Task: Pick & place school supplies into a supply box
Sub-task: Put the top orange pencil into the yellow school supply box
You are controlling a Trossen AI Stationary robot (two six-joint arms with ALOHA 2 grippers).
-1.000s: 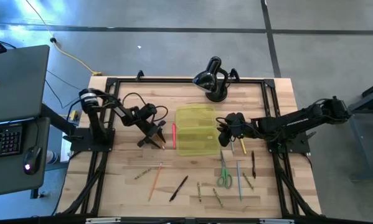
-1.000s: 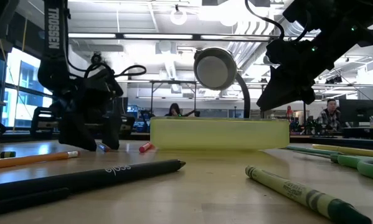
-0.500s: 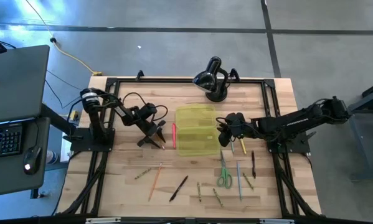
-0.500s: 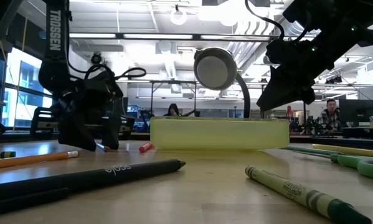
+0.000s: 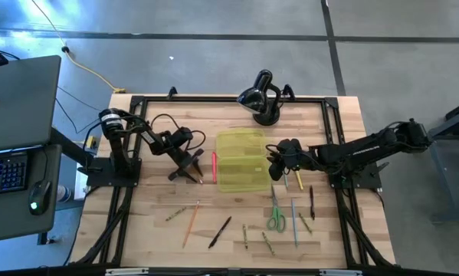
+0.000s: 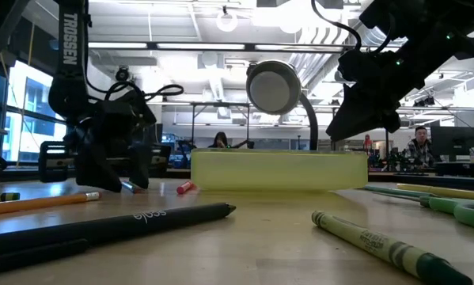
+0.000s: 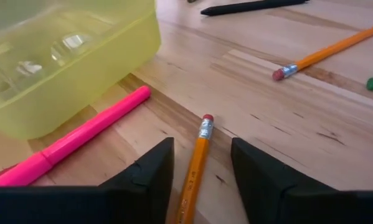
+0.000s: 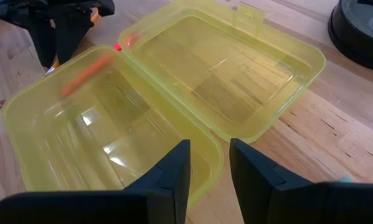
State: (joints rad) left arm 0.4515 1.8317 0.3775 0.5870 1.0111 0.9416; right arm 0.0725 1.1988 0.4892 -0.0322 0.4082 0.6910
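The supply box (image 5: 240, 159) is a translucent yellow-green case lying open on the table, both halves (image 8: 174, 93) empty. My left gripper (image 5: 189, 173) is open to the left of the box, low over the table. Its fingers stand on either side of an orange pencil (image 7: 195, 163) without touching it. A pink-red pen (image 7: 80, 140) lies between that pencil and the box wall. My right gripper (image 8: 208, 168) is open and empty, above the box's right edge (image 5: 275, 165). Green-handled scissors (image 5: 276, 215) and more pens and pencils lie toward the near edge.
A black domed lamp-like device (image 5: 261, 98) stands behind the box near the far edge. A blue pen (image 5: 294, 222), black pen (image 5: 312, 201) and yellow pencil (image 5: 299, 180) lie near right. An orange pencil (image 5: 191, 222), black pen (image 5: 220, 231) and green crayons (image 6: 379, 241) lie near left and centre.
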